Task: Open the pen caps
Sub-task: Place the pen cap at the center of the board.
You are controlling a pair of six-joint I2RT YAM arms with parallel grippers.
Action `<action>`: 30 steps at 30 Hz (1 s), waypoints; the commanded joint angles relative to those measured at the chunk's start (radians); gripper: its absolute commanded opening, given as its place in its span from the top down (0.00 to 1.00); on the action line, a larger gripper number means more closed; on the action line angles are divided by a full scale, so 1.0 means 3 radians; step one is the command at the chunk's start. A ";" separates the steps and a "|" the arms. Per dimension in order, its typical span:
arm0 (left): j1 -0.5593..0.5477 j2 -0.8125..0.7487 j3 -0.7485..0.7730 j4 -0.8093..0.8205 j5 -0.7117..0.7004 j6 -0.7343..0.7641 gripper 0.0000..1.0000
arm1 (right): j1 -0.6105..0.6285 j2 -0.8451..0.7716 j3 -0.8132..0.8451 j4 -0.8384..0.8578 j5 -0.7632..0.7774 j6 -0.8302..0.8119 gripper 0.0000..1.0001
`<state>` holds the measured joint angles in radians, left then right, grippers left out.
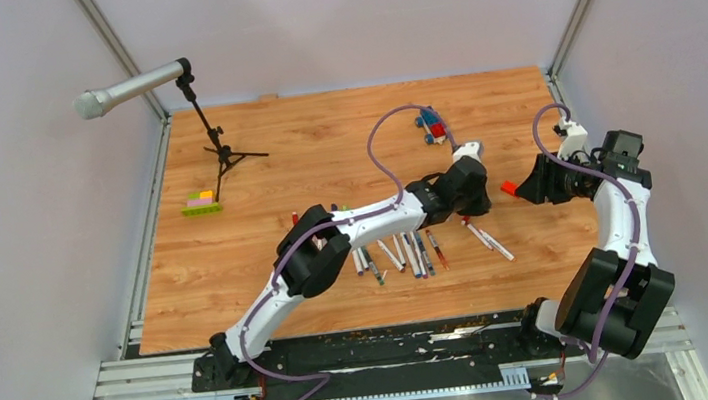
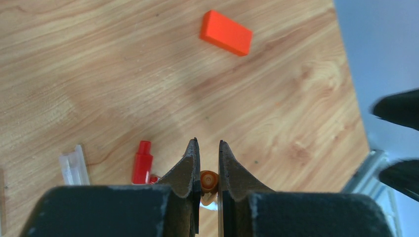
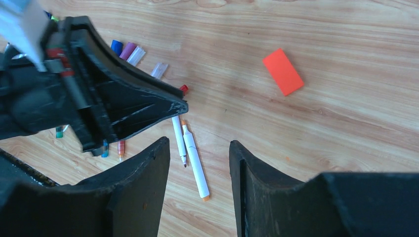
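Note:
My left gripper [image 2: 207, 143] is shut on an orange pen cap [image 2: 209, 180], seen end-on between the fingers. A red cap [image 2: 142, 162] and a clear cap [image 2: 74, 165] lie on the wood to its left. In the top view it [image 1: 473, 214] hovers over two white pens [image 1: 488, 240]. Right of it, my right gripper [image 3: 197, 143] stands open and empty above a white pen with an orange end [image 3: 196, 165] and a thinner pen [image 3: 178, 138]. Blue [image 3: 116, 47], purple [image 3: 127, 50], clear [image 3: 159, 70] and red [image 3: 184, 89] caps lie loose. A row of pens [image 1: 401, 253] lies under the left forearm.
An orange rectangular block [image 1: 508, 187] [image 3: 282, 71] lies between the two grippers. A blue-and-red toy car [image 1: 433, 125] sits at the back. A microphone on a tripod [image 1: 219, 150] and a green-yellow brick bar [image 1: 202, 204] stand at the far left.

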<state>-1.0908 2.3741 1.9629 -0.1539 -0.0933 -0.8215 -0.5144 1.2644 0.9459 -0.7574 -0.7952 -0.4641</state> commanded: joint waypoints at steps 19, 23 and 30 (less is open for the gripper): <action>-0.0015 0.0567 0.0808 -0.0597 -0.0386 0.0226 0.72 | -0.0034 0.0017 0.0020 0.0021 -0.0141 -0.0034 0.51; -0.0015 0.0606 0.0873 -0.0655 -0.0418 0.0242 0.69 | -0.0038 0.0029 0.0022 0.0012 -0.0146 -0.0045 0.51; -0.0015 0.0616 0.0909 -0.0675 -0.0425 0.0258 0.67 | -0.0039 0.0033 0.0019 0.0004 -0.0154 -0.0051 0.51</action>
<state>-1.0908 2.5504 2.1872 -0.3500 -0.1955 -0.7670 -0.5198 1.2743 0.9459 -0.7650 -0.8135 -0.4652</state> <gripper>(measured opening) 0.325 0.485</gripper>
